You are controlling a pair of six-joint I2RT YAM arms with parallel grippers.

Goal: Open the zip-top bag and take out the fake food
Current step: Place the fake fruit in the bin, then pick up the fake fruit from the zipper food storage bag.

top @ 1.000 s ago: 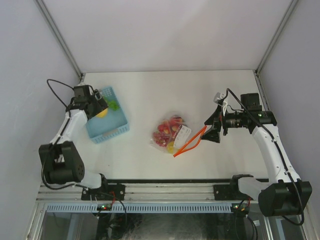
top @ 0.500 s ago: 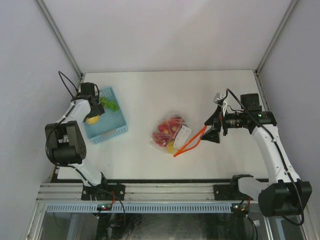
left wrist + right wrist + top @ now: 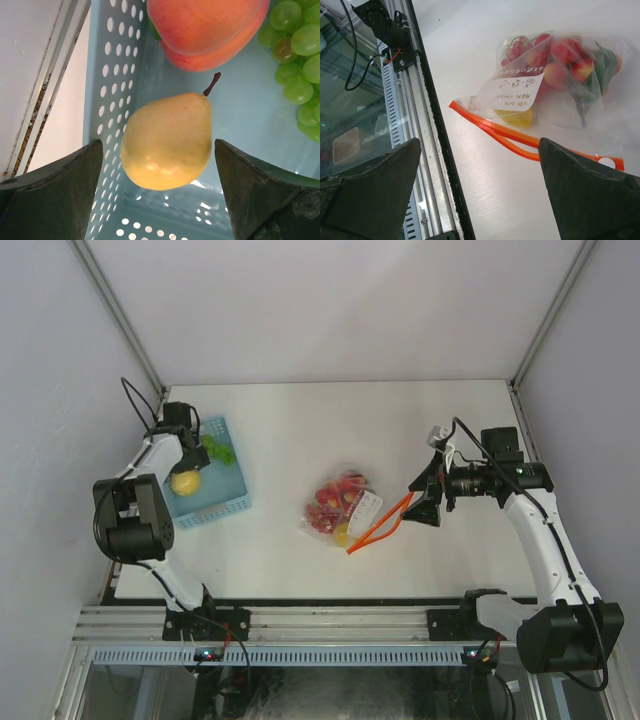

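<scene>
The zip-top bag lies mid-table, clear, with a white label and its red-orange zip strip parted into a loop. Red, yellow and green fake food is inside it. My right gripper hovers open just right of the strip, and nothing lies between its fingers. My left gripper is over the light-blue basket, open. A yellow pear sits between its fingers with a small gap on each side. A peach and green grapes also lie in the basket.
The basket stands at the table's left edge, close to the frame rail. The perforated basket wall is right beside my left finger. The table's front rail runs on the near side of my right gripper.
My left arm swung the pear to the basket's left side and lowered it; the jaws have widened off the pear. The right arm and the bag have not moved.
</scene>
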